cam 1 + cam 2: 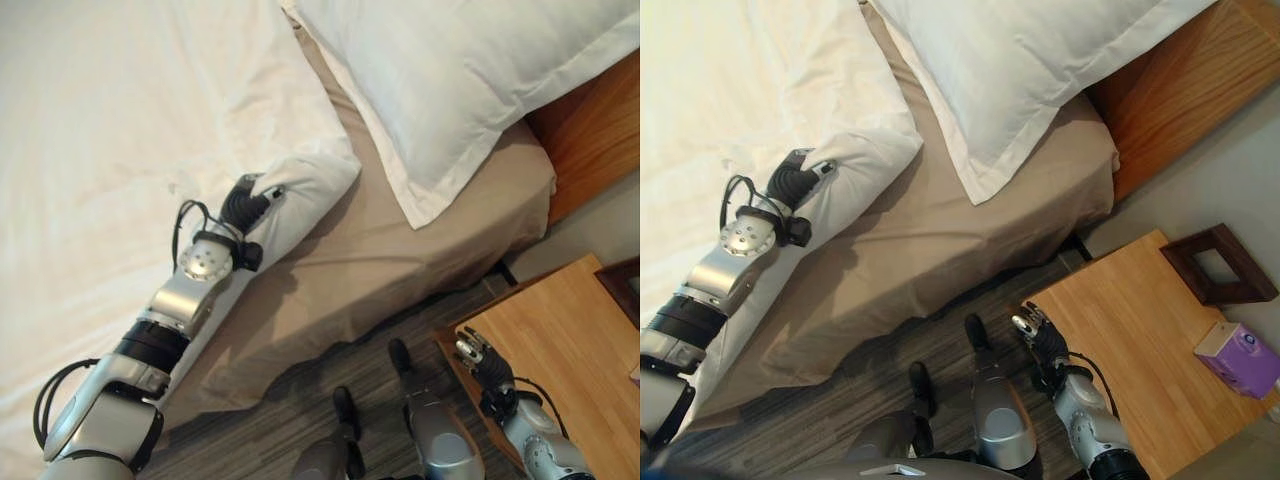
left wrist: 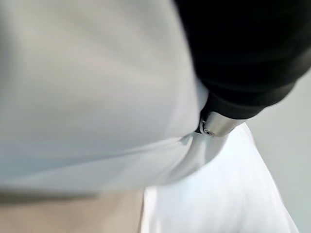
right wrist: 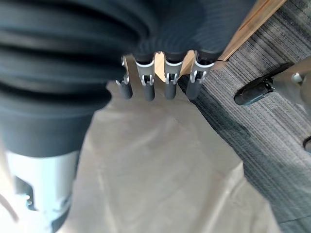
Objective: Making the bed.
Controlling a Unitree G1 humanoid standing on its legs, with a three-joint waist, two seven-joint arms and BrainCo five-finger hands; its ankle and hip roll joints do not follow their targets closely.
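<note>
A white duvet (image 1: 120, 150) covers the left part of the bed, and its corner (image 1: 320, 172) lies folded on the beige sheet (image 1: 400, 265). My left hand (image 1: 245, 203) is sunk into that corner, with white cloth wrapped over its front; up close the cloth (image 2: 97, 97) hides all but the dark cover (image 2: 243, 48) and a silver finger joint. A white pillow (image 1: 470, 70) lies at the head of the bed, overlapping the sheet. My right hand (image 1: 1040, 338) hangs low beside the bed near the nightstand, its fingers (image 3: 170, 83) straight and holding nothing.
A wooden headboard (image 1: 590, 130) stands behind the pillow. The wooden nightstand (image 1: 1140, 330) sits right of my right hand, with a purple box (image 1: 1240, 358) and a dark wooden frame (image 1: 1218, 262) on it. Striped grey carpet (image 1: 300, 390) runs along the bed's side.
</note>
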